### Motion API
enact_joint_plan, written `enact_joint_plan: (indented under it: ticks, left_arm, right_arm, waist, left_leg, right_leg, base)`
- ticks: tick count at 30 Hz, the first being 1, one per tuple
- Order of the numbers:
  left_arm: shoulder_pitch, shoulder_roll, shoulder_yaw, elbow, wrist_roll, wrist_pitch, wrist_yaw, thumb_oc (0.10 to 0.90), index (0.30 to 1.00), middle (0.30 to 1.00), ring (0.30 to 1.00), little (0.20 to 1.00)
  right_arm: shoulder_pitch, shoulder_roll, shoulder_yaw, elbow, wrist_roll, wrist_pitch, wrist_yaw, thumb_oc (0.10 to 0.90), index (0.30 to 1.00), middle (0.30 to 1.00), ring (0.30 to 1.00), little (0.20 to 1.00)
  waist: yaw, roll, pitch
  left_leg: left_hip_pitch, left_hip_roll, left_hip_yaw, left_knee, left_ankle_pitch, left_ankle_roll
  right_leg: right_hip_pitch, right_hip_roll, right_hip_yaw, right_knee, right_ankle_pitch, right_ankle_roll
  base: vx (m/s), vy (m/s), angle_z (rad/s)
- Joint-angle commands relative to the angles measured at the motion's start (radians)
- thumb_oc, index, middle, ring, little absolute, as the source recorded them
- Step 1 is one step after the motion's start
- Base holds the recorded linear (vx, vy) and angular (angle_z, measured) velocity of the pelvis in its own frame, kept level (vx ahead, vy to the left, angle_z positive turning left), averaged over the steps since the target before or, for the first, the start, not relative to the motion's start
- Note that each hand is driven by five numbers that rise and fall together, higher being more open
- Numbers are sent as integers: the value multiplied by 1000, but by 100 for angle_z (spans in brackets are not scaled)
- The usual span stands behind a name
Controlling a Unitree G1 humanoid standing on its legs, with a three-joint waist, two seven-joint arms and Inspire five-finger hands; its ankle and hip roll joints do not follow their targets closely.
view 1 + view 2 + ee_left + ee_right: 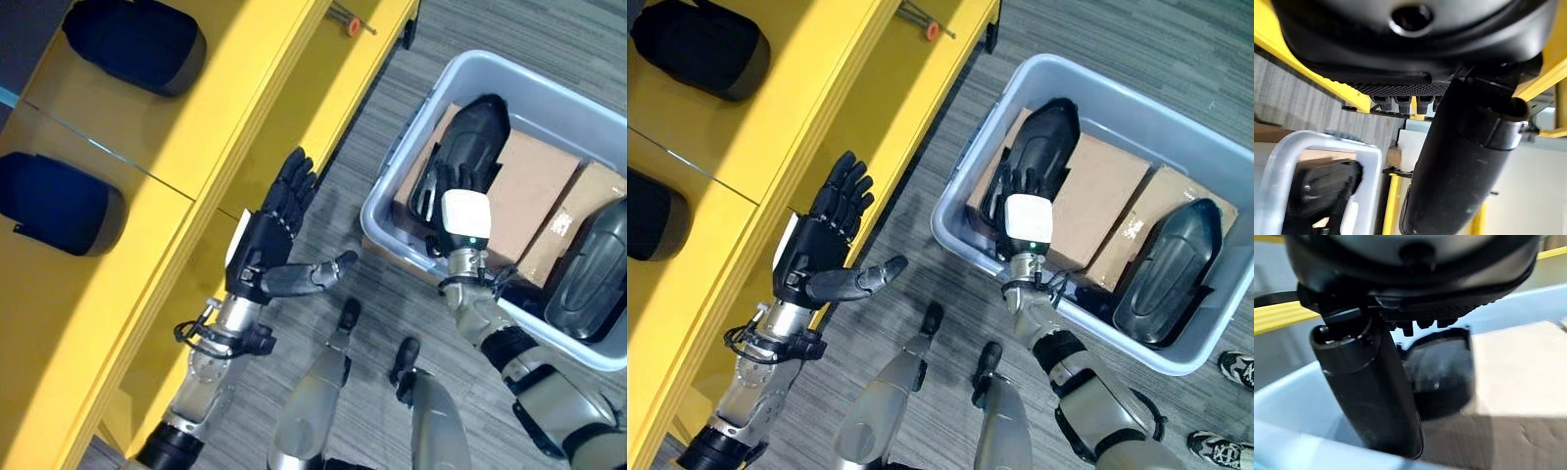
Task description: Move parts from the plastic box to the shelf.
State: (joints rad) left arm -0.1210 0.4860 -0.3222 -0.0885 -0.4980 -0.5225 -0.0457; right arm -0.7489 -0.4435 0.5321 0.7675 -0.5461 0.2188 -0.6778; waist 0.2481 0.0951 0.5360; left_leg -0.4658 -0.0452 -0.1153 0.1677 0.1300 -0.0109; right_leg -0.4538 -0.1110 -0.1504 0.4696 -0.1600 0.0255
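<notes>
A robot is standing over a grey floor, with a yellow shelf [118, 323] on its left and a pale plastic box [965, 240] on its right

The right hand [1027, 201] is reaching down into the near left corner of the box, directly over a dark, elongated part [1043, 137]. This part is lying just past the hand, with its long axis running away from the robot toward the far wall of the box, roughly in line with the forearm. The hand's fingers are resting on or against the near end of the part; they are spread, not curled round it, and the right wrist view is showing only the thumb beside the part

The left hand [272, 230] is hovering with its palm facing sideways between shelf and box, fingers straight and spread, thumb pointing toward the box, holding nothing. It is well apart from the part, so the right hand is clearly the nearer one

Counting: two parts are sitting in the box, the one under the hand and a second part [1171, 269] at the right end, both resting on brown cardboard [1107, 196]. Two more parts are already lying on the shelf, one [137, 44] further away and one [59, 201] closer in. A small orange-tipped tool [351, 22] is sitting at the shelf's far end

The next step is likely a grasp and lift leftward to the shelf
</notes>
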Motion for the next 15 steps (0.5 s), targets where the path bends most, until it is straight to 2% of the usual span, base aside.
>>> enact_joint_plan:
  ticks: [1, 9, 12, 15]
  left_arm:
    - [-41, -43, 11, -142, 21, -85, 24, 900, 1000, 1000, 1000, 1000]
    - [-54, -50, -6, -133, 18, -75, 32, 900, 1000, 1000, 1000, 1000]
    - [-61, -52, -7, -123, 12, -73, 25, 900, 1000, 1000, 1000, 1000]
    - [-65, -54, -14, -116, 11, -74, 26, 900, 1000, 1000, 1000, 1000]
  right_arm:
    - [-90, -39, -1, -7, 15, 7, -63, 900, 1000, 1000, 1000, 1000]
    - [-125, -45, 1, 47, 26, 21, -32, 900, 1000, 1000, 1000, 1000]
    - [-159, -53, 20, 82, -17, 36, 13, 900, 1000, 1000, 1000, 1000]
    - [-188, -63, 50, 110, -74, 50, 5, 900, 1000, 1000, 1000, 1000]
  waist:
    - [-10, 51, -16]
    - [-14, 68, -16]
    - [-12, 79, -16]
    - [-8, 85, -16]
  left_leg:
    - [-2, -40, 77, -2, -32, 51]
    - [-73, -44, 96, 28, -32, 48]
    - [-113, -43, 107, 46, -30, 45]
    - [-138, -42, 111, 60, -29, 45]
  right_leg:
    - [4, 13, -69, 35, 33, -4]
    - [-79, 8, -72, 99, 13, -9]
    - [-121, 7, -75, 128, 7, -12]
    - [-146, 5, -77, 146, 4, -14]
  base:
    - [0, 0, 0]
    - [1, -1, 2]
    - [0, 0, 0]
    - [0, 0, 0]
